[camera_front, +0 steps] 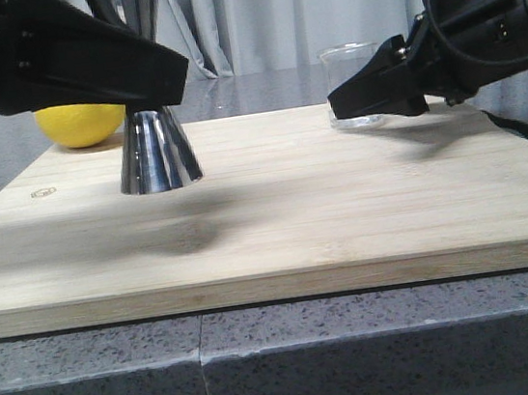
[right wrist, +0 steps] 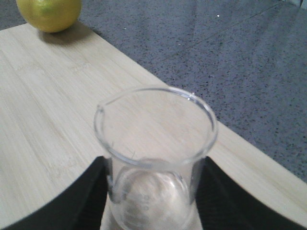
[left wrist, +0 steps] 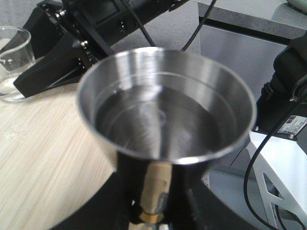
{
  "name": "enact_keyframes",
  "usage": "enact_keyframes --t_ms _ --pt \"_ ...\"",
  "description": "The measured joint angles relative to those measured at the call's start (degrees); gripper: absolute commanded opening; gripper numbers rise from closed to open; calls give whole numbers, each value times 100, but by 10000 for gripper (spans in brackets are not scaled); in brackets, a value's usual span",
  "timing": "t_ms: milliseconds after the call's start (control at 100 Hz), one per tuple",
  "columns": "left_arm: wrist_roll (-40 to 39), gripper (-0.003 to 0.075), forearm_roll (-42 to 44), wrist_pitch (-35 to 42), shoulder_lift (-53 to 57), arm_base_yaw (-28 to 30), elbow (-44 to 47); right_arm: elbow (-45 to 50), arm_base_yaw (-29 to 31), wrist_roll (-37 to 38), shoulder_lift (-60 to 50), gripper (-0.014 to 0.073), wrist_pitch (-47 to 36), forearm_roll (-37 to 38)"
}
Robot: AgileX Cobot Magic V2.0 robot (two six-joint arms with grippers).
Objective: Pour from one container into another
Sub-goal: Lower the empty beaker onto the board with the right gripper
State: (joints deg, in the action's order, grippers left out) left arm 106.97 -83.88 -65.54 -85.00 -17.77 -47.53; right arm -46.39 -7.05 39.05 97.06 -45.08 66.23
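Note:
The steel jigger (camera_front: 159,158) is held upright over the left of the bamboo board (camera_front: 325,219), its base clear of the board's surface. My left gripper (camera_front: 160,86) is shut on its narrow brass waist, which the black fingers hide from the front. From the left wrist, the jigger's top cup (left wrist: 168,110) holds clear liquid above the left gripper (left wrist: 153,211). The clear glass beaker (camera_front: 348,62) stands at the board's back right. My right gripper (camera_front: 349,106) is shut on its lower wall. In the right wrist view, the beaker (right wrist: 153,143) looks nearly empty, with the right gripper (right wrist: 153,196) pressing both sides.
A yellow lemon (camera_front: 79,124) lies at the board's back left corner, behind the jigger, and shows as the lemon (right wrist: 48,14) from the right wrist. Dark speckled countertop (camera_front: 294,349) surrounds the board. The beaker (left wrist: 12,62) sits beyond the jigger from the left wrist.

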Motion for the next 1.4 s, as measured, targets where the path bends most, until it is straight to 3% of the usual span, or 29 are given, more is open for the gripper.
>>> enact_keyframes --t_ms 970,1210,1400 --pt "0 -19 0 102 0 0 0 0 13 -220 259 230 -409 -231" --pt "0 -19 0 114 0 0 0 0 13 -220 295 404 -520 -231" --pt "0 -19 0 114 0 0 0 0 13 -220 306 419 -520 -231"
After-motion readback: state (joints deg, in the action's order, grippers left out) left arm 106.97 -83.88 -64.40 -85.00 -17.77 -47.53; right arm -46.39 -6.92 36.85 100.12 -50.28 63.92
